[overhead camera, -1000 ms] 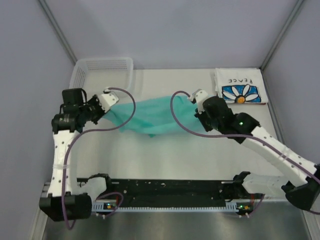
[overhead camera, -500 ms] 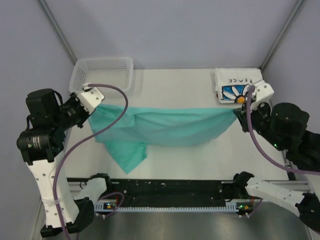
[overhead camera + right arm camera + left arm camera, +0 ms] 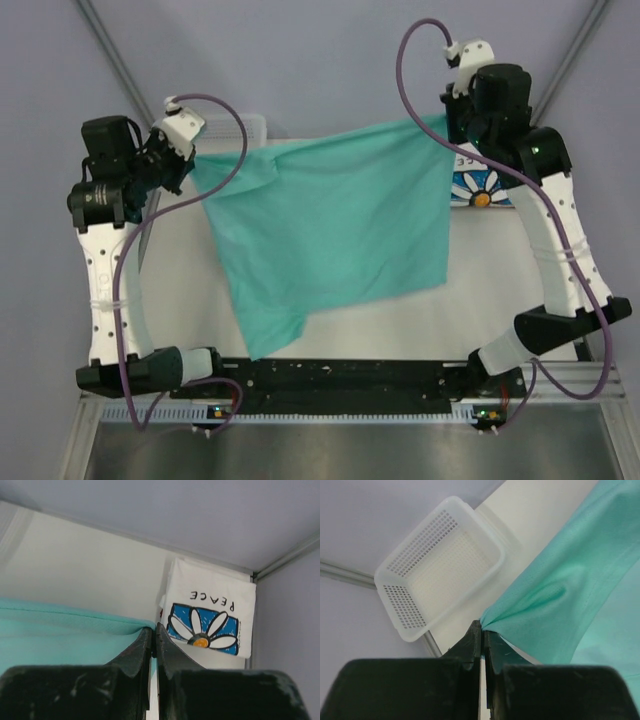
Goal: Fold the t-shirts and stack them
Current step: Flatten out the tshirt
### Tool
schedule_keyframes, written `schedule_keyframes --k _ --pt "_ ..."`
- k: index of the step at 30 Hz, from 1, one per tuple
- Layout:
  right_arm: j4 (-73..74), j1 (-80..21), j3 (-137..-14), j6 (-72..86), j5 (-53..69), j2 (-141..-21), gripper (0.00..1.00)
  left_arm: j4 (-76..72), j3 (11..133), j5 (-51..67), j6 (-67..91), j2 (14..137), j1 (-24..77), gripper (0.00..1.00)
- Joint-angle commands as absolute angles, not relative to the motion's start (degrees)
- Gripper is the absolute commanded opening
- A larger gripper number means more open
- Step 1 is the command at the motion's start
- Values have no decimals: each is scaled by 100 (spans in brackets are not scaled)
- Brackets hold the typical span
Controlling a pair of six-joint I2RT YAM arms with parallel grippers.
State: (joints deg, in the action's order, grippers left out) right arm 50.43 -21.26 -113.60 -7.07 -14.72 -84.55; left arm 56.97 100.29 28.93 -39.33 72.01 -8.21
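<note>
- Across the far half of the white table (image 3: pixel 480 310), which is closed in by pale lilac walls (image 3: pixel 320 60), both arms are raised high.
- The white mesh basket (image 3: pixel 402 607) stands upright in the far left corner. Its perforated floor is in plain view from the left wrist.
- The teal t-shirt (image 3: pixel 330 230) hangs spread in the air between the arms, with its top edge pulled taut. One lower corner droops toward the black rail (image 3: pixel 340 375); whether it touches the table cannot be told.
- The left gripper (image 3: pixel 481 626) is pinched tight on the shirt's top left corner, and the cloth bunches at its tips.
- The right gripper (image 3: pixel 154 630) is clamped on the top right corner.
- The white daisy t-shirt (image 3: pixel 210 615) lies folded in the far right corner, "PEACE" side up.
</note>
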Motion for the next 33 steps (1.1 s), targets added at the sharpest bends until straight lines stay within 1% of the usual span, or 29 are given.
schedule_keyframes --k 1,5,12,16,19,22,27,30,33 --pt "5158 -2092 -12698 -1037 -1433 -8596 0 4922 10626 3084 -3586 7216 -853 0" --pt "5168 -2083 -12482 -1055 -1319 -7982 0 4965 10644 3199 -3700 6927 -853 0" --pt "5317 -2092 -11629 -1099 -274 -6629 0 5861 11047 3278 -4095 6250 -853 0" --pt "5598 -2083 -11610 -1029 174 -6074 0 6362 11363 3164 -4289 5819 -853 0" --pt "5800 -2092 -11759 -932 325 -5766 0 6740 11916 3085 -4272 5748 -853 0" --pt "5924 -2092 -11795 -905 308 -5608 0 6987 12435 3032 -4202 5853 -853 0" --pt "5924 -2083 -11409 -1002 -236 -5703 0 6873 12428 3058 -4070 6142 -853 0" --pt "5915 -2092 -11040 -1089 -588 -6054 0 6777 12017 3312 -4025 6380 -853 0" --pt "5723 -2092 -10444 -1151 -1001 -6528 0 6488 11191 3699 -4122 6565 -853 0"
